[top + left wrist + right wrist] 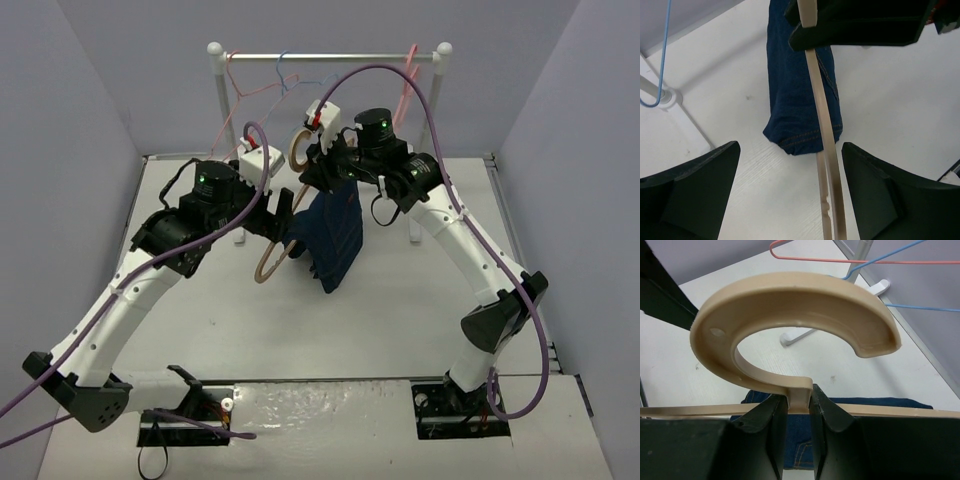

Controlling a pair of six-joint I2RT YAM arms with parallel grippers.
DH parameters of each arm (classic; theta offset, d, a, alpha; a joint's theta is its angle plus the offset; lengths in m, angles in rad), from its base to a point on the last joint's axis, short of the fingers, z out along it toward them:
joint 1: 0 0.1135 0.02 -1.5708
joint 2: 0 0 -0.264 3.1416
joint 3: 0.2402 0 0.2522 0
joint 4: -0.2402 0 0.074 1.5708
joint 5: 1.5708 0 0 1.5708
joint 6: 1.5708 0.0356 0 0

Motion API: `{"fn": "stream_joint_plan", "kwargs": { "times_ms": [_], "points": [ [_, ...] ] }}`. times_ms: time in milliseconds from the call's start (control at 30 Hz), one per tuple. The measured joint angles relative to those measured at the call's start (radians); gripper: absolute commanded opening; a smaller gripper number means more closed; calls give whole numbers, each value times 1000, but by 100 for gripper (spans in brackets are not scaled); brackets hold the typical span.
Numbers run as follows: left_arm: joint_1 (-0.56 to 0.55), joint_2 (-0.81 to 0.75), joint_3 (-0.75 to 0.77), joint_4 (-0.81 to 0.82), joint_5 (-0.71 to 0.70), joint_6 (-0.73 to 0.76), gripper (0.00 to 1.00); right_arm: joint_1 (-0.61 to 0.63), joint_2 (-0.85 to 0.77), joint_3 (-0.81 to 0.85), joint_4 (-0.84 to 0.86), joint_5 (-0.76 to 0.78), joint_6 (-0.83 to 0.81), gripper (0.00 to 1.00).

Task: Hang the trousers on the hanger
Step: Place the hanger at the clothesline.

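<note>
So: right gripper (800,412) pinches hanger (790,290) neck below hook, holds it aloft so trousers (790,75) hang free. Left gripper (790,165) jaws spread, flanking hanger arm, gripping nothing.

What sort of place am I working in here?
Probably a robot test cell: plain grey walls around a white table, a small clothes rail at the back, two arms bolted at the near edge.
</note>
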State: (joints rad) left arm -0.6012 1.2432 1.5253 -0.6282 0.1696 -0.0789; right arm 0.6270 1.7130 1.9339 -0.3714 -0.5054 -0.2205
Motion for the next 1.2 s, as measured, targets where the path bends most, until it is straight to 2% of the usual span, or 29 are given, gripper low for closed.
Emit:
{"fn": "stream_joint_plan", "kwargs": {
  "times_ms": [133, 300, 533, 667, 833, 867, 933, 1067, 1200],
  "points": [
    [-6, 34, -30, 35, 10, -8, 77, 0, 0, 3, 0, -4, 3, 0],
    [-29, 41, -35, 65, 16, -18, 66, -5, 0, 6, 0, -9, 7, 0],
    [-35, 43, -76, 108, 42, -33, 36, -5, 0, 16, -4, -8, 10, 0],
    [-35, 50, -80, 128, 54, -34, 0, -11, 0, 19, -6, -7, 10, 0],
    [-33, 54, -81, 146, 31, -32, 0, -17, 0, 20, -2, -5, 14, 3],
    [-33, 54, -81, 148, 27, -32, 0, -17, 0, 20, -1, -3, 14, 11],
    [-36, 54, -81, 153, 15, -32, 0, -18, -1, 19, 0, 4, 14, 37],
    [-36, 54, -82, 155, -4, -32, 0, -18, -17, 17, 20, 25, 16, 71],
    [-36, 54, -82, 155, -31, -32, 0, -18, -93, -24, 40, 78, 28, 84]
  ]
}}
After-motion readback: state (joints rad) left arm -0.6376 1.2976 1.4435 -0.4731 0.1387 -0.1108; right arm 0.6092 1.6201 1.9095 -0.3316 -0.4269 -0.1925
